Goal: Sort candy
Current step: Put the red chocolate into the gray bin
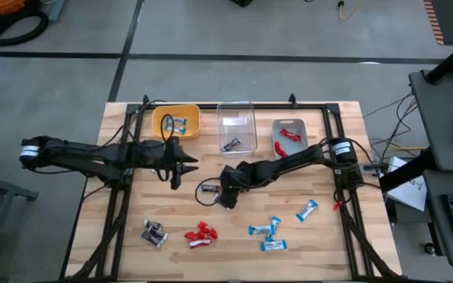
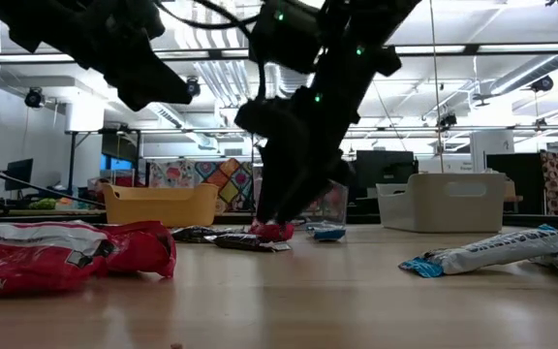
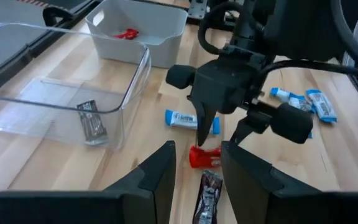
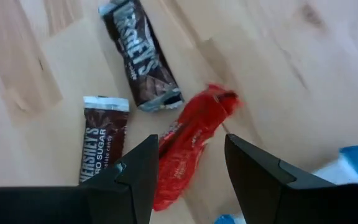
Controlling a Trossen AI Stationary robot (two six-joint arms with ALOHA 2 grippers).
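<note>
My right gripper (image 1: 225,196) is open near the table's middle, its fingers pointing down on either side of a red candy (image 4: 191,146) that lies flat on the table. The candy also shows in the left wrist view (image 3: 204,155). I cannot tell whether the fingers touch it. Two dark brown candies (image 4: 140,53) (image 4: 104,146) lie right beside it, and a blue-and-white candy (image 3: 185,118) lies just beyond. My left gripper (image 1: 189,167) is open and empty, held above the table left of the middle and pointing at the right gripper.
At the far edge stand a yellow bin (image 1: 176,122) holding blue candy, a clear bin (image 1: 237,126) holding a brown candy and a grey bin (image 1: 289,135) holding red candy. Near the front edge lie brown (image 1: 155,233), red (image 1: 200,234) and blue (image 1: 266,232) candies.
</note>
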